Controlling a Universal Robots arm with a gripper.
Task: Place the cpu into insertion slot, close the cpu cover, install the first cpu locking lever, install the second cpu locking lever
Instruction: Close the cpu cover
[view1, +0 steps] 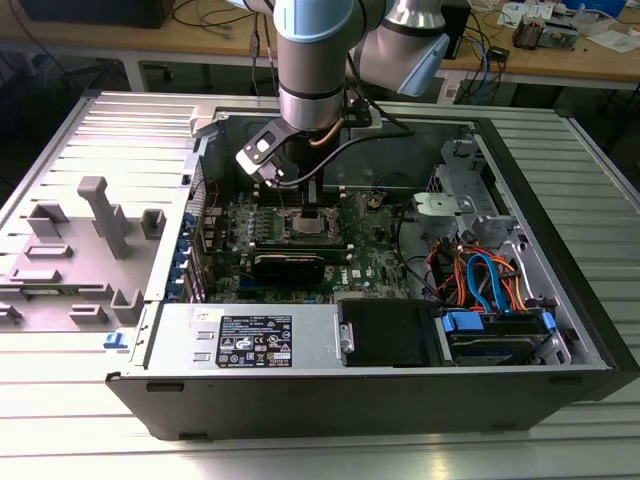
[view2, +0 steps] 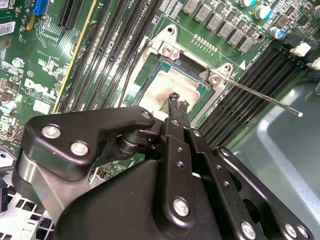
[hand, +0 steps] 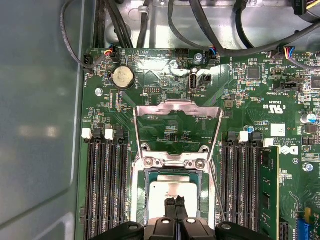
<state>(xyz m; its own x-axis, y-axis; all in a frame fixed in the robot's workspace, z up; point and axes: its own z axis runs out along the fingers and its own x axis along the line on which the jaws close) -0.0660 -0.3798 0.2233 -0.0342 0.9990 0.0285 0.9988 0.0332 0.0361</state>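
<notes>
Grey worktop (view1: 300, 460) held open computer case (view1: 250, 395). Inside, cpu (hand: 172, 189) lay flat in insertion slot (hand: 172, 162). Shiny cpu cover (hand: 178, 105) stood flipped open. Two fingers (hand: 171, 207) were pressed together, empty, over cpu.

Arm (view1: 313, 60) upright, last link pointing straight down; jaws closed tip to tip, aimed downward.
</notes>
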